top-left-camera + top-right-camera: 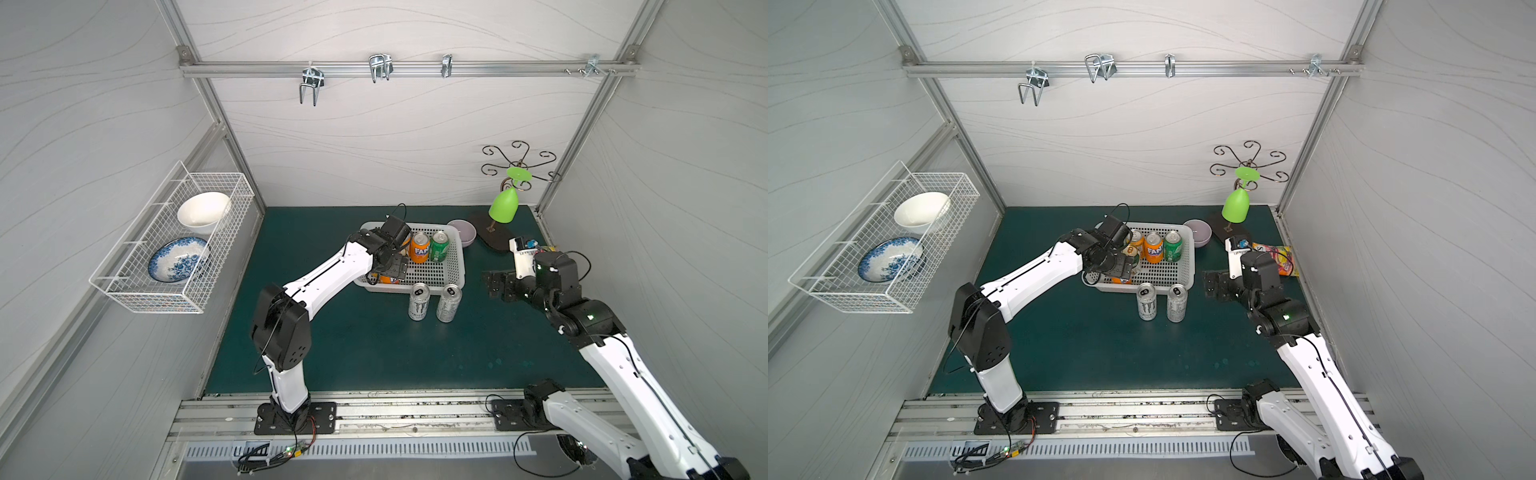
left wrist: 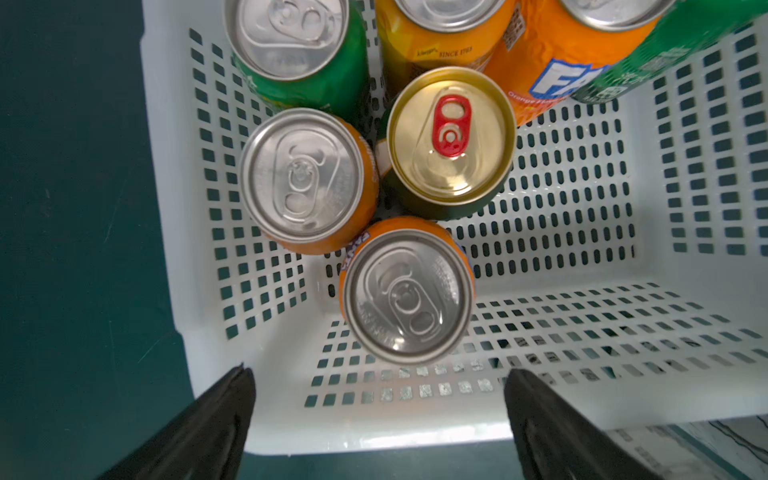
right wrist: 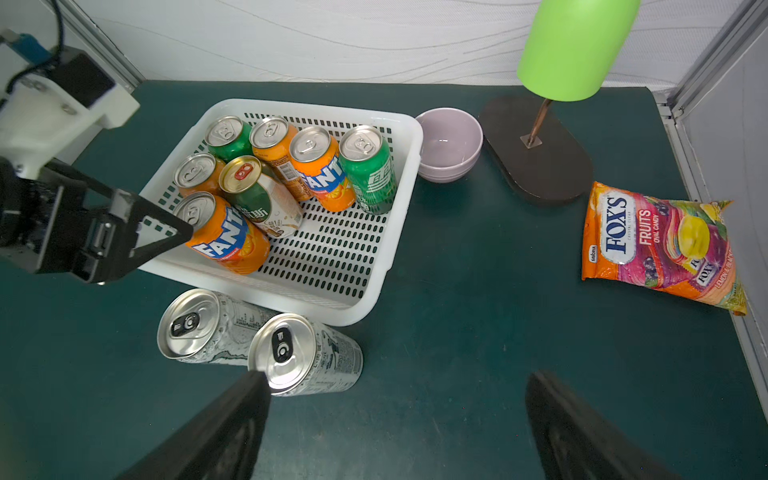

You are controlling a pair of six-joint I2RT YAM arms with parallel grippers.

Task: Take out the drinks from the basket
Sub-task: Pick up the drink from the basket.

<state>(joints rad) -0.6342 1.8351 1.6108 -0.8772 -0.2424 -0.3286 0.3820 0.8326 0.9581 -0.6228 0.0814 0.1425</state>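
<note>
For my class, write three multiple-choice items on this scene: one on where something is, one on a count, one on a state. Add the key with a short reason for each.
1. Where do the two tall silver cans stand?
A. On the green mat, outside the basket
B. Inside the basket
C. In the wire rack

2. How many small cans are inside the basket?
A. Five
B. Seven
C. Nine

3. What state is the left gripper in?
A. Shut on an orange can
B. Shut on a sweet bag
C. Open, holding nothing

Key
1 A: both top views show them upright on the mat just in front of the basket.
2 B: the right wrist view shows seven can tops inside.
3 C: the left wrist view shows its fingers spread apart, gripping nothing.
</note>
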